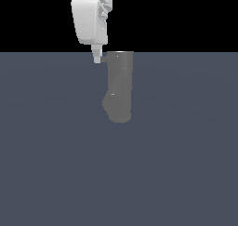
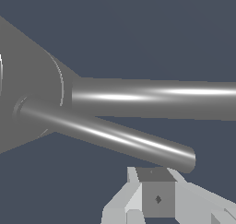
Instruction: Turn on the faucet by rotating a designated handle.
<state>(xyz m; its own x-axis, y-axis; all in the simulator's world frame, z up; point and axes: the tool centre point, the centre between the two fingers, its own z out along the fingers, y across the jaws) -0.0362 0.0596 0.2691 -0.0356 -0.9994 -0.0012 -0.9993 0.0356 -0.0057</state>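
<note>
one faucet (image 1: 119,88) stands on one flat blue-grey worktop (image 1: 186,174): a single thick grey column. in the exterior view one thin rod, the handle (image 1: 104,59), shows at its top. the wrist view shows two grey rods coming off the column (image 2: 27,103), a slimmer rod (image 2: 115,138) and a thicker rod (image 2: 156,98). one white robot arm (image 1: 89,16) is present, carrying one hand (image 1: 97,57).

The arm (image 1: 89,16) is cut off by the exterior view's top edge; only one finger (image 2: 156,197) is seen, so the jaw spacing cannot be told
</note>
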